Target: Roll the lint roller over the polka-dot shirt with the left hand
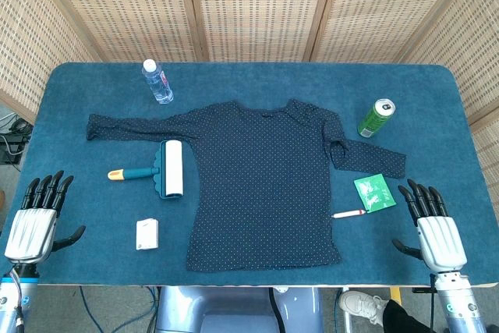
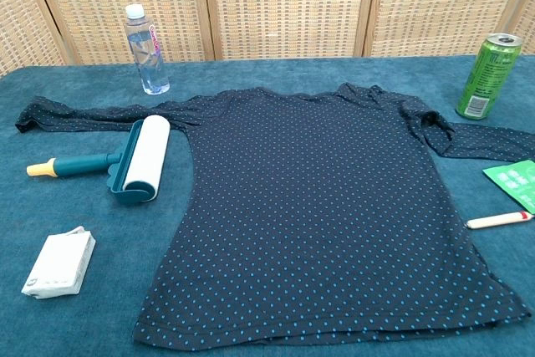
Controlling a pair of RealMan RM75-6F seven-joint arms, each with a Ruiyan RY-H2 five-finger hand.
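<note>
- Nothing started yet, honestly. Lint roller (image 1: 162,169) sat on the table (image 1: 249,76) just left of the polka-dot shirt (image 1: 261,185), under the left sleeve, white roll beside the shirt's edge and maybe touching it, hard to call.
- Handle pointed left, away from the shirt, yellow tip furthest out. Handy, since that put the grip end nearest the left hand (image 1: 35,220).
- Looked like step one was grabbing the handle. Best bet: come in over the teal handle, wrap around its middle rather than the yellow tip, and keep clear of the sleeve so no fabric got snagged.
- Then lift a little, set the roll on the shirt body, and push in straight strokes with light pressure. Loose cloth like that probably bunched or dragged if pressed too hard, so rolling away from a flat area seemed safer.
- Watch-outs nearby: small white box (image 1: 146,234) below the roller, water bottle (image 1: 157,81) up behind the sleeve. Both far enough to miss with a tidy reach.
- Left hand parked at the near left edge of the table, back up, fingers extended and spread, thumb out to the side, holding nothing. Well apart from the roller.
- Right hand (image 1: 437,232) mirrored that at the near right edge, also empty with fingers apart, near the green packet (image 1: 374,192) and pen (image 1: 348,214) but touching neither.
</note>
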